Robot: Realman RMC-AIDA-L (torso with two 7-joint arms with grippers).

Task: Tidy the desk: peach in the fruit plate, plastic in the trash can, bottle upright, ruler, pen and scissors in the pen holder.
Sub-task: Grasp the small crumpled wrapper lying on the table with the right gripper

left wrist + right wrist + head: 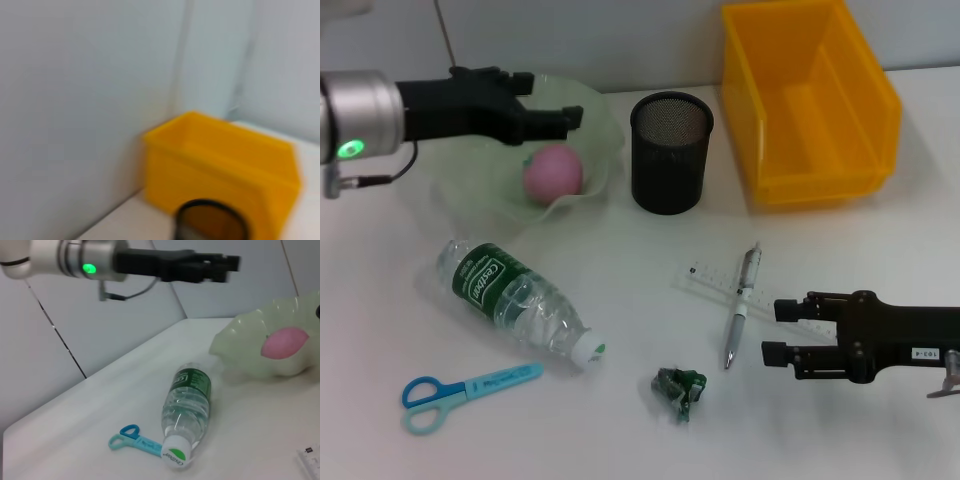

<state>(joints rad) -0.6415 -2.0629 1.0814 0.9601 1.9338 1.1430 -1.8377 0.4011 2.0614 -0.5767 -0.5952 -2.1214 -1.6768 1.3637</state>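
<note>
A pink peach (553, 171) sits in a pale green see-through plate (605, 135). Right of the plate stand a black mesh cup (670, 152) and a bright yellow bin (810, 100). The clear bottle (513, 297) has a green label; the scissors (468, 391) are blue and teal.

I was working in a lab-style test cell. Plain grey panel walls (125, 325) enclosed the bare white desk (620, 420).

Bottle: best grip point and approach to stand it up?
Grip the bottle across its labelled body, just above the green label. It lies on its side on the desk, cap toward the robot, base away. Come from above, claw fingers straddling the round body across its long axis. The left claw, above the plate, looks the nearer one.
</note>
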